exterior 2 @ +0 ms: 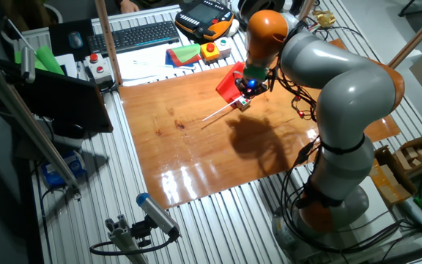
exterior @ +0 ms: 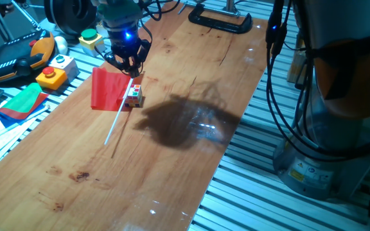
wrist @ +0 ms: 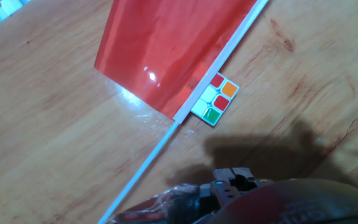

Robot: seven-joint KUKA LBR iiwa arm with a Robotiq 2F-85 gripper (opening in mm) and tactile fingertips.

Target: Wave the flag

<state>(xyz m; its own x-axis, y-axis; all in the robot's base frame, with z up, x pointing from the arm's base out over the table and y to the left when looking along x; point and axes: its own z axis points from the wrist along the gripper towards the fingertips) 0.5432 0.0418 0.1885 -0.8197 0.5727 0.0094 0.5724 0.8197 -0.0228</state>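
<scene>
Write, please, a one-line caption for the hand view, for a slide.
Red flag on the wooden table, its white stick propped on a small multicoloured cube.

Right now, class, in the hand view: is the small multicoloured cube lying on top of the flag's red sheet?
No: the cube sits partly under the flag, with the white stick resting across its top.

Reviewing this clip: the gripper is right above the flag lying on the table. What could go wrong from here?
1. The small multicoloured cube sits right under the flag's white stick, so the gripper descending there may knock or catch the cube instead.
2. The stick is thin and rests on the cube, raised off the wooden table; the fingers may slide off it or pinch only the red sheet.
3. The hand view does not show the fingertips, so alignment cannot be confirmed.
</scene>
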